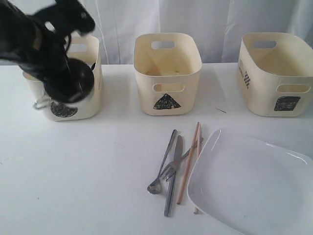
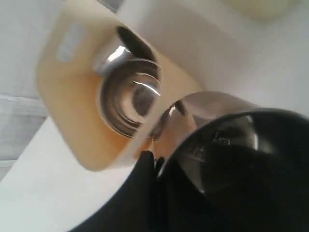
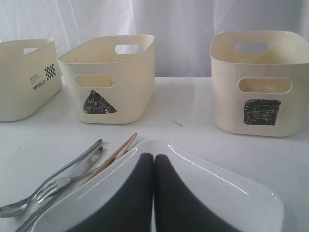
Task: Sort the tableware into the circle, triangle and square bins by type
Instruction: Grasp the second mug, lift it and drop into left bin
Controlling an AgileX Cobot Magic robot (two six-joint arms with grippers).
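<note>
White table, left jaws above circle bin clamping steel mug, right jaws closed

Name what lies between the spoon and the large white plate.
In the exterior view, the knife, the fork and the wooden chopsticks lie between the spoon and the plate.

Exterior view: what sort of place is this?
Probably a lab test bench rather than a real kitchen: a plain white table, a white curtain as backdrop, and three alike cream tubs with hand-scribbled marks, the circle bin, triangle bin and square bin.
</note>
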